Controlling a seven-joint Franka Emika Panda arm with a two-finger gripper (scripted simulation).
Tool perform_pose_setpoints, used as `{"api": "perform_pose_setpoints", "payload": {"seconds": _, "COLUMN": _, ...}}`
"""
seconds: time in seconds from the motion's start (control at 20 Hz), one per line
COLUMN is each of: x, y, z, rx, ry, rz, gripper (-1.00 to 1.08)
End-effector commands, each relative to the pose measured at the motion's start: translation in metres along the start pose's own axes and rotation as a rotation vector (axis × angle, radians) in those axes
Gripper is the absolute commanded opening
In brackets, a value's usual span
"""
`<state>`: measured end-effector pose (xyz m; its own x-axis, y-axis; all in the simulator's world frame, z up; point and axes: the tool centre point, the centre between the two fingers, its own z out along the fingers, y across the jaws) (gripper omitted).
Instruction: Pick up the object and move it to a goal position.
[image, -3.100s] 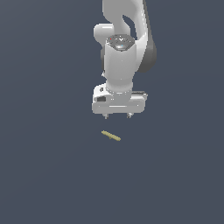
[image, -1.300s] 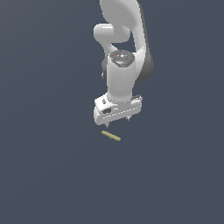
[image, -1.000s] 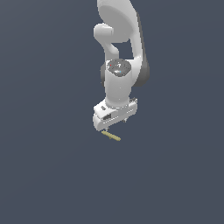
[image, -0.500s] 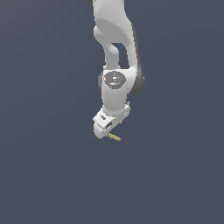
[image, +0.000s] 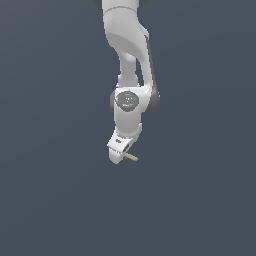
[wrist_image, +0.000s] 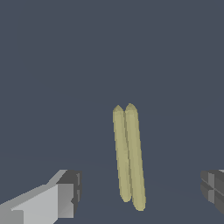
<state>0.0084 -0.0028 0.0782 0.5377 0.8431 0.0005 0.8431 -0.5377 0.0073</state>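
Observation:
The object (wrist_image: 129, 157) is a thin yellowish-tan stick lying on the dark grey floor; close up it looks like two slim rods side by side. In the wrist view it lies between my two fingertips (wrist_image: 65, 194), which stand wide apart and touch nothing. In the exterior view my gripper (image: 119, 154) has come down over the object (image: 132, 157), and only a short end of the stick pokes out on the exterior view's right of the white hand. The gripper (wrist_image: 140, 192) is open.
Only the flat dark grey floor (image: 200, 200) surrounds the arm. The white arm (image: 127, 60) rises straight up above the hand.
The arm has lowered and turned its hand, so the gripper now straddles the stick that earlier lay below and apart from it. The stick itself has not moved.

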Motion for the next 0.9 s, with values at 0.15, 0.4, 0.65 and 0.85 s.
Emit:
{"api": "perform_pose_setpoints", "payload": {"seconds": 0.15, "x": -0.003, "y": 0.000, "z": 0.010, "rx": 0.005, "ry": 0.000, "rz": -0.068, "gripper": 1.00}}
{"api": "perform_pose_setpoints", "payload": {"seconds": 0.4, "x": -0.004, "y": 0.000, "z": 0.013, "rx": 0.007, "ry": 0.000, "rz": -0.092, "gripper": 1.00}}
{"api": "perform_pose_setpoints", "payload": {"seconds": 0.65, "x": -0.004, "y": 0.000, "z": 0.016, "rx": 0.007, "ry": 0.000, "rz": -0.088, "gripper": 1.00}}
{"api": "perform_pose_setpoints", "payload": {"seconds": 0.85, "x": -0.004, "y": -0.001, "z": 0.031, "rx": 0.007, "ry": 0.000, "rz": -0.090, "gripper": 1.00}}
